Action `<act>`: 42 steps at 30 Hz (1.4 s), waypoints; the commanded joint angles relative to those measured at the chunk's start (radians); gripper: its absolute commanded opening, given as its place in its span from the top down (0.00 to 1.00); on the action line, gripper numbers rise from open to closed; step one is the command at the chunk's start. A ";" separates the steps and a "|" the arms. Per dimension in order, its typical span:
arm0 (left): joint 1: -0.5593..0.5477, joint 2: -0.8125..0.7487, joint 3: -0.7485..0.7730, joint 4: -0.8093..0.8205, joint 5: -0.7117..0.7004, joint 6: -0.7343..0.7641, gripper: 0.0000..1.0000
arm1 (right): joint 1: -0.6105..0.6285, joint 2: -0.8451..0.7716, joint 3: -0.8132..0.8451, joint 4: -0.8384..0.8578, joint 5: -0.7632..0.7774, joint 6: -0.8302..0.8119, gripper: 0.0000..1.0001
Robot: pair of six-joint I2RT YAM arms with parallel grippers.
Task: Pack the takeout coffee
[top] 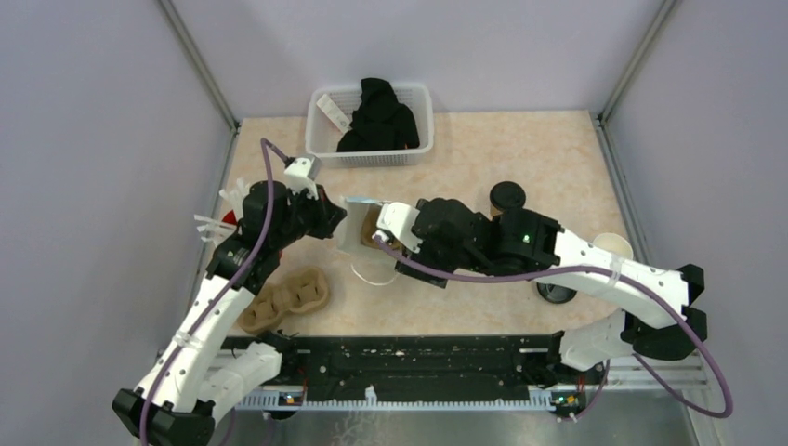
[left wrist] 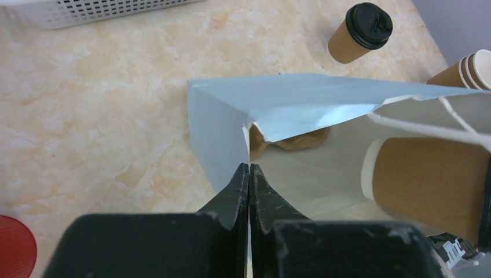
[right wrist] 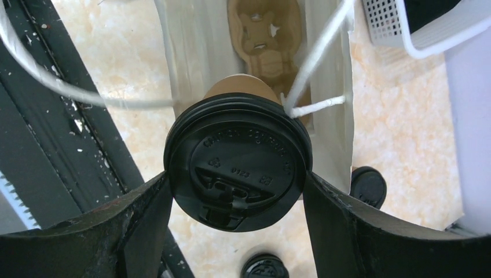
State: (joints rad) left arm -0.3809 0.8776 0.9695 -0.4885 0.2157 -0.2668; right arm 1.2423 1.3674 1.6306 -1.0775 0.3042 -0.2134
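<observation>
My right gripper (right wrist: 236, 176) is shut on the takeout coffee (right wrist: 237, 165), a kraft cup with a black lid, one finger on each side of the lid. The cup's body reaches into the mouth of a white paper bag (right wrist: 197, 58) standing on the table. In the left wrist view the same cup (left wrist: 428, 179) shows inside the bag (left wrist: 289, 107). My left gripper (left wrist: 249, 168) is shut on the bag's rim at a corner. From above, the bag (top: 356, 237) sits between the left gripper (top: 333, 219) and the right gripper (top: 386, 234), and the held cup is hidden.
A brown moulded carrier piece (right wrist: 263, 35) lies deep in the bag. A second lidded cup (top: 507, 197), stacked empty cups (top: 613, 246) and a loose lid (top: 556, 293) stand on the right. Another carrier (top: 285, 299) and a red cup (top: 228, 220) are left, with a white basket (top: 372, 125) behind.
</observation>
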 commanded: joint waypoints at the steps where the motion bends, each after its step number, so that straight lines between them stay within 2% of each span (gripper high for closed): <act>1: -0.004 -0.039 -0.005 0.094 -0.016 0.001 0.99 | 0.069 -0.022 -0.017 0.061 0.125 -0.030 0.43; 11: -0.003 -0.097 -0.102 0.103 0.036 -0.061 1.00 | 0.095 0.098 0.018 0.062 0.232 -0.089 0.43; 15: -0.004 -0.125 -0.145 0.115 0.028 -0.037 1.00 | 0.095 0.137 -0.012 0.138 0.220 -0.155 0.43; 19: -0.034 -0.120 -0.149 0.115 0.006 -0.034 1.00 | 0.096 0.201 0.013 0.132 0.177 -0.128 0.43; 24: -0.048 -0.116 -0.148 0.113 -0.011 -0.023 1.00 | 0.088 0.185 -0.017 0.218 0.206 -0.135 0.43; 30: -0.069 -0.117 -0.136 0.056 -0.036 -0.002 1.00 | 0.020 0.157 -0.051 0.266 0.174 -0.177 0.43; 37: -0.069 -0.125 -0.158 0.066 -0.045 -0.005 1.00 | -0.026 0.124 -0.156 0.277 0.096 -0.348 0.43; 42: -0.069 -0.096 -0.116 0.057 -0.077 -0.041 1.00 | -0.042 0.120 -0.193 0.303 0.075 -0.416 0.43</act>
State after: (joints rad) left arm -0.4461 0.7628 0.8242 -0.4343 0.1749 -0.2897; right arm 1.2133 1.5322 1.4475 -0.8291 0.4122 -0.5411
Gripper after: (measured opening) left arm 0.006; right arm 0.744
